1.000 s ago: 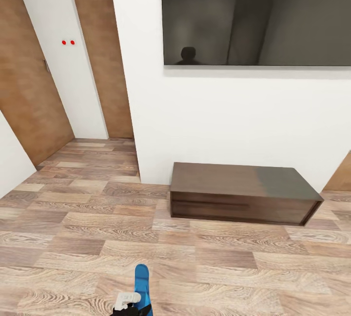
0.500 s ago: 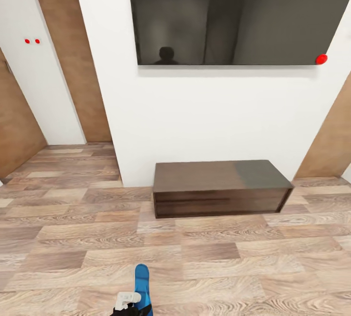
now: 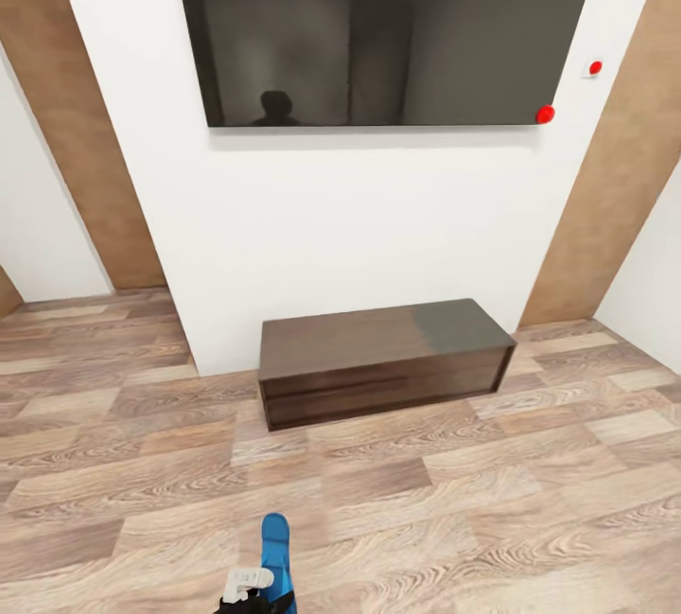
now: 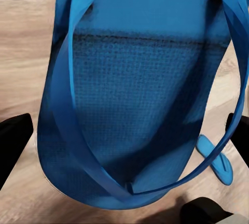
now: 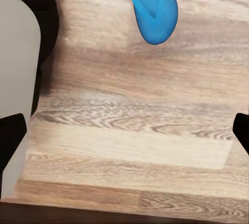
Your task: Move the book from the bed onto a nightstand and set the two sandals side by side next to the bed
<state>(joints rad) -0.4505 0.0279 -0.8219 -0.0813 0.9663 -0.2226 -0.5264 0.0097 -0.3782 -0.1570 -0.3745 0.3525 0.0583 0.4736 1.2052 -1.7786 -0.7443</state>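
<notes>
While the left end effector (image 3: 248, 595) is pinching a bright blue flip-flop sandal (image 3: 275, 548), its long axis is pointing away toward a long dark glossy bench-like unit (image 3: 383, 359). Another blue sandal (image 5: 153, 6) is lying on the wood-plank floor (image 3: 473, 500). Right end effector is open and empty. No writing is legible.

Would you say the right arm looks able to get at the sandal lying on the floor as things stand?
Probably yes. The right wrist view shows that sandal flat on bare wood floor with nothing lying between; the right pincer looks open and empty. The left pincer holds the other sandal.
</notes>
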